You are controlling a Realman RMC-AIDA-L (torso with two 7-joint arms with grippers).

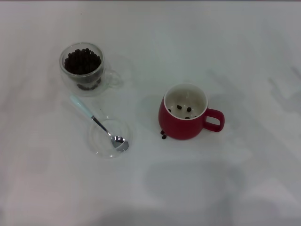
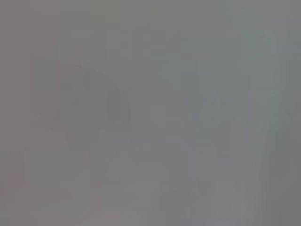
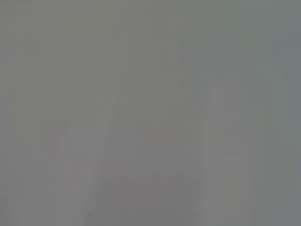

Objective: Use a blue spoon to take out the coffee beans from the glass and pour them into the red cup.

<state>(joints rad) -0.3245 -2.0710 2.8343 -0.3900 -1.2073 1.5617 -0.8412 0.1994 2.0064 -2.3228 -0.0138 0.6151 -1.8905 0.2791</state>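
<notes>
In the head view the glass stands at the back left, holding a heap of dark coffee beans. The blue spoon lies in front of it, its silver bowl resting in a shallow clear glass dish and its pale blue handle pointing toward the glass. The red cup stands to the right of centre, handle to the right, with a few beans inside. Two beans lie on the table by the cup's front left foot. Neither gripper shows in any view. Both wrist views show only plain grey.
The white table spreads around the objects, with faint shadows at the front and right.
</notes>
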